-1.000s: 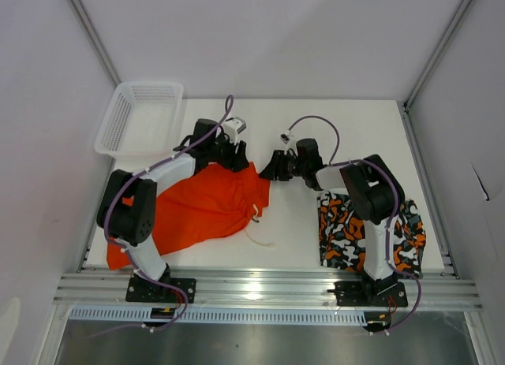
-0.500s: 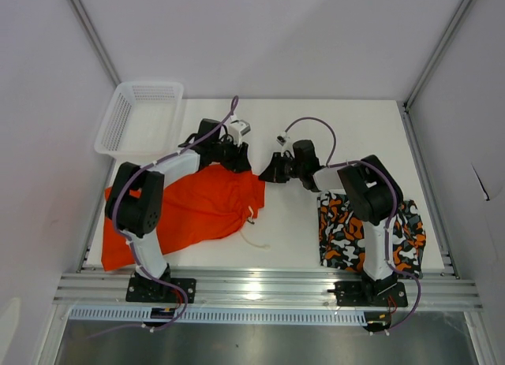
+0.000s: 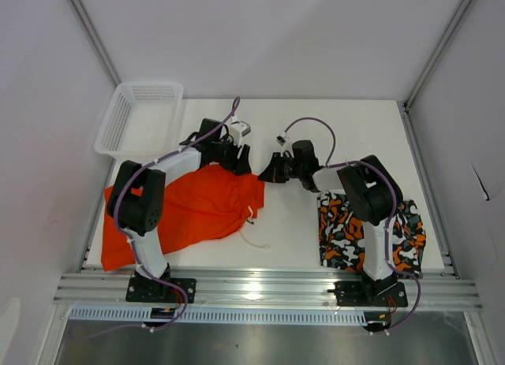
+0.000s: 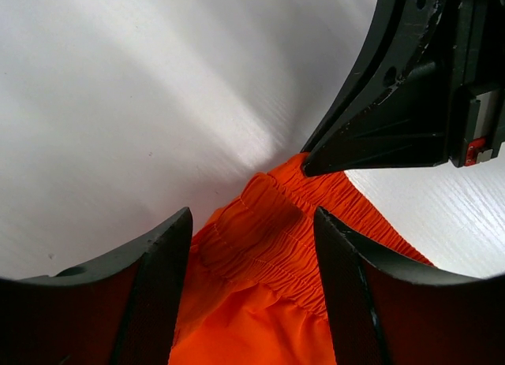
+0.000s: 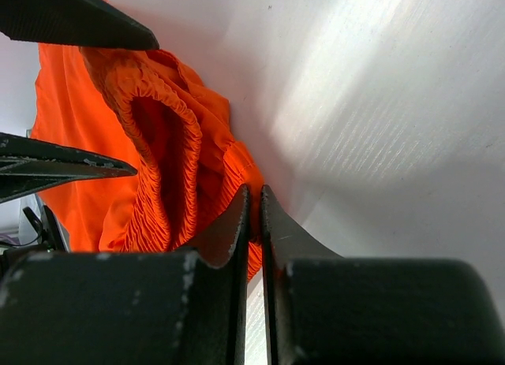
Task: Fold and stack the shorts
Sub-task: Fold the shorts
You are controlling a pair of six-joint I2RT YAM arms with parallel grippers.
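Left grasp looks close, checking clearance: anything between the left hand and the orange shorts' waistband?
Nothing visible. The left hand, open, straddles the waistband of the orange shorts directly. The right hand, shut, sits at the waistband's far edge, beyond the left hand's gap, not in it.

Robot lab test cell: white table [image 3: 355, 128], aluminium rail frame [image 3: 260, 290], blank white enclosure walls [image 3: 276, 42].

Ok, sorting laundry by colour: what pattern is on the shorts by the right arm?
Patterned shorts: orange, black, white, grey blotches; clearest in top external view.
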